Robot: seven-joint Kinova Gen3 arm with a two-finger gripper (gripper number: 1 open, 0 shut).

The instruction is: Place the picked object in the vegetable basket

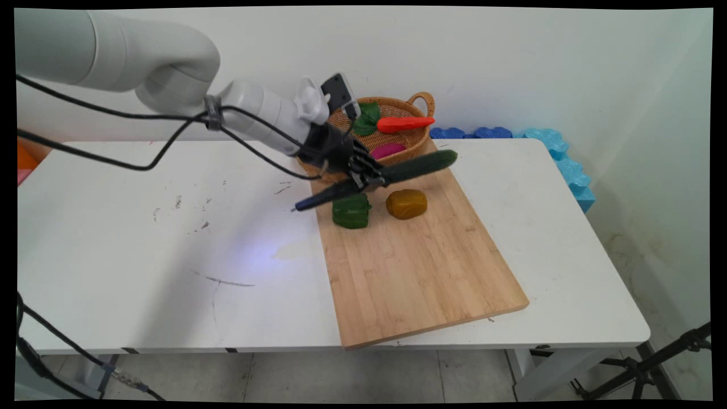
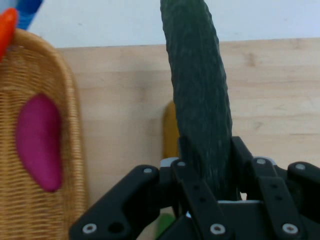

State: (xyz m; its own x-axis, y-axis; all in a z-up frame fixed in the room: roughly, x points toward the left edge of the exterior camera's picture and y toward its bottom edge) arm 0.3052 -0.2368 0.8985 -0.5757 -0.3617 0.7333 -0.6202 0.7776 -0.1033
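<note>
So the gripper (image 1: 370,179) has its fingers clamped on a dark green cucumber (image 1: 417,167), held in the air over the far end of the cutting board (image 1: 420,267), right by the wicker basket (image 1: 417,145). It's pinched near the middle and slopes down to the left, so I'd keep the wrist slow and steady – a long thing like that could pivot in the grip. The hand view hides most of the yellow veg (image 1: 406,204) behind the cucumber, and the green pepper (image 1: 351,211) is barely a sliver there
</note>
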